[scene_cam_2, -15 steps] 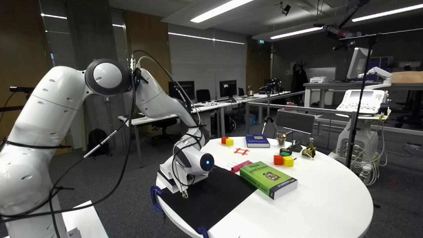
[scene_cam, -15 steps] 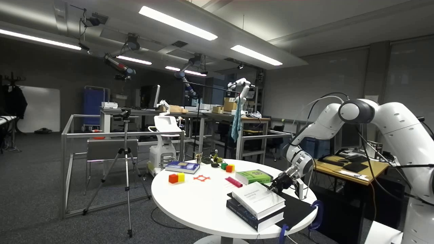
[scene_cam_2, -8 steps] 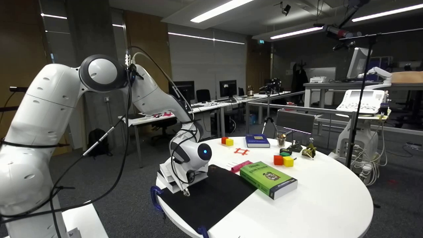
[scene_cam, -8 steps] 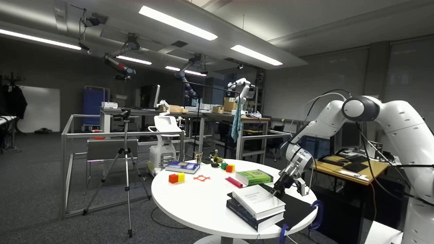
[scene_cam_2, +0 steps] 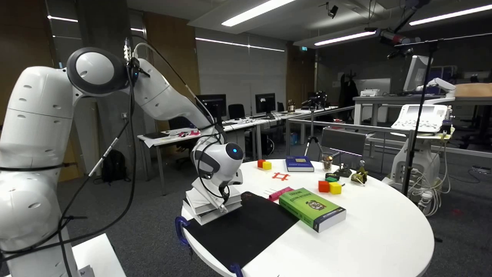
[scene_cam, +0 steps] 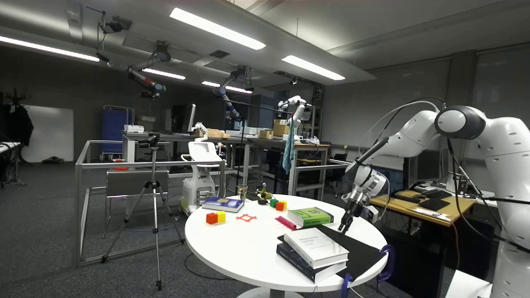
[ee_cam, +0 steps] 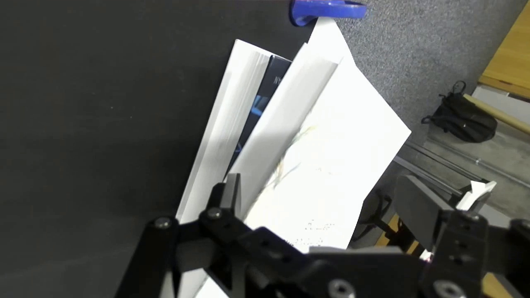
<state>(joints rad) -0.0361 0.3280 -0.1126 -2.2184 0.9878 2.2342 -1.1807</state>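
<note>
Your jaws stand spread wide, with nothing gripped between them. In an exterior view their tips hang over the black mat [scene_cam: 362, 254], just beside the white book [scene_cam: 316, 245]. That book lies flat on the dark book [scene_cam: 296, 261], turned slightly askew to it, near the rim of the round table [scene_cam: 240, 244]. In the wrist view you look down past the jaws onto the pair's edges and the white cover. You also have the green book [scene_cam_2: 303, 207] by the mat, beside a pink roll [scene_cam_2: 280, 193].
</note>
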